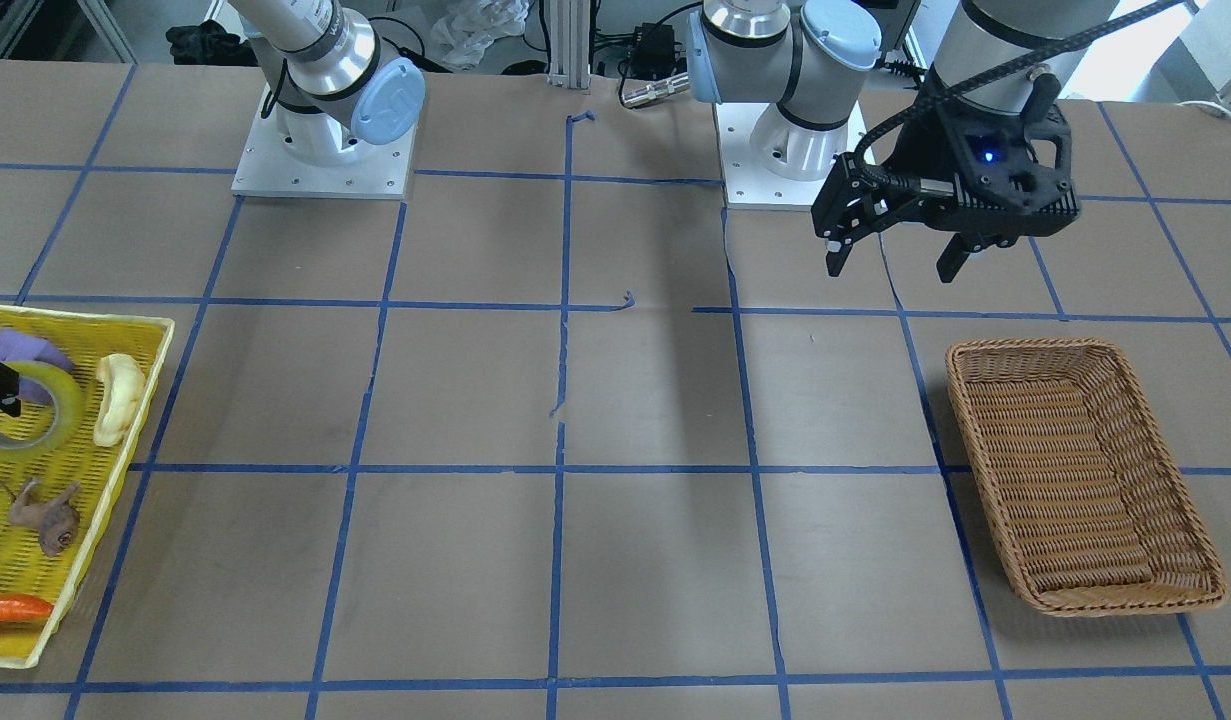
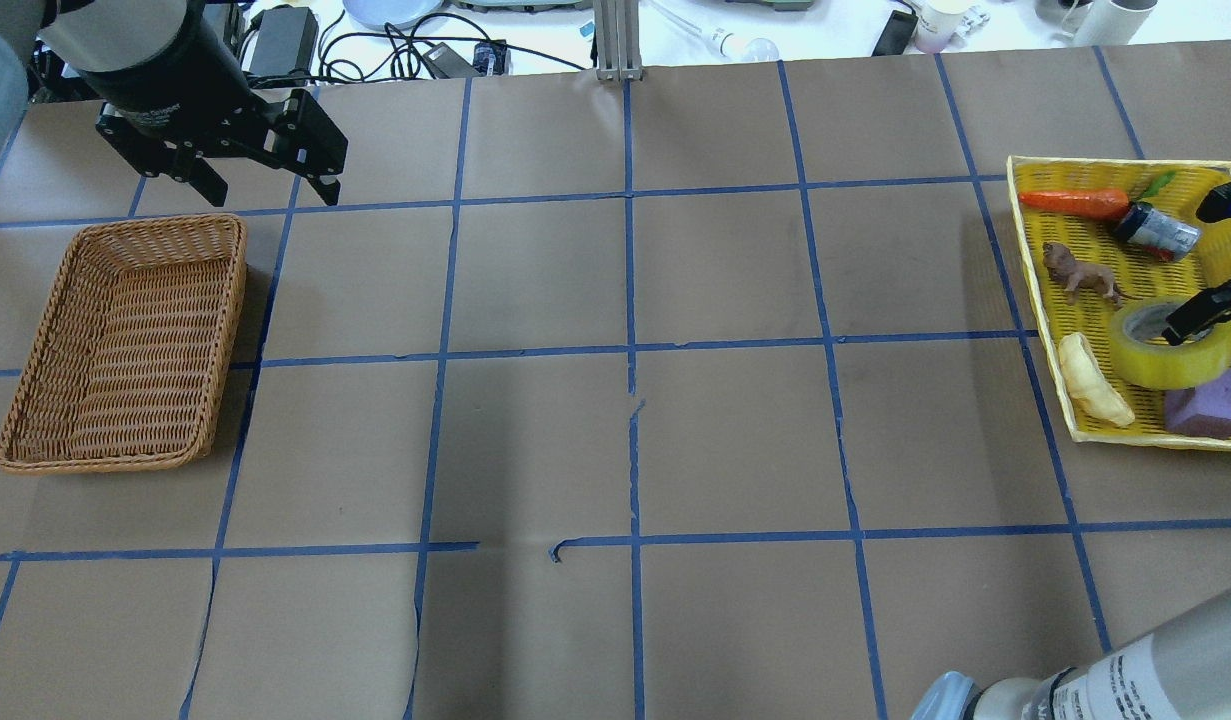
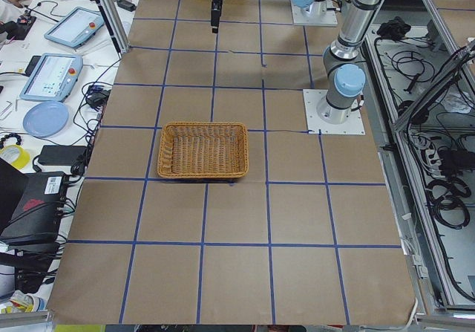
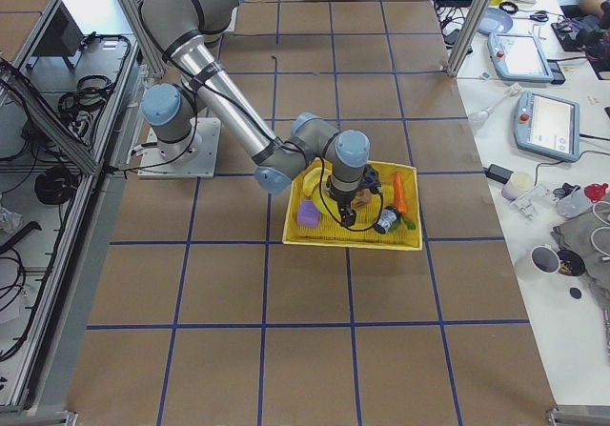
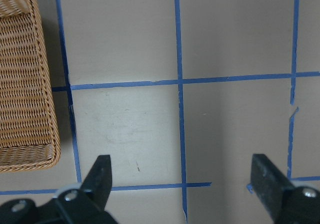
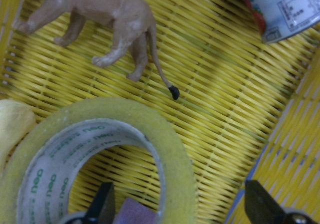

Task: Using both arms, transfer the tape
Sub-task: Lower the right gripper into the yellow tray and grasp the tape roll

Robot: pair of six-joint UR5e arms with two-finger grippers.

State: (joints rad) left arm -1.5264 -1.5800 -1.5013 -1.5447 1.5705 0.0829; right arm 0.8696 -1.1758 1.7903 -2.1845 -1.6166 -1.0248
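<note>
Yellowish-green translucent packing tape roll (image 6: 175, 154) lies flat in the yellow mesh tray (image 2: 1035, 260) at the table's right end. The black right gripper (image 6: 182, 204), jaws apart, straddles its wall, one finger over the core. The left gripper (image 1: 892, 270), also spread, hangs well apart by the brown wicker basket (image 2: 230, 300).

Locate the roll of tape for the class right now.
The tape lies in the yellow tray at the overhead view's right edge, beside the banana-like piece and the purple block, with the open right gripper straddling its wall.
</note>
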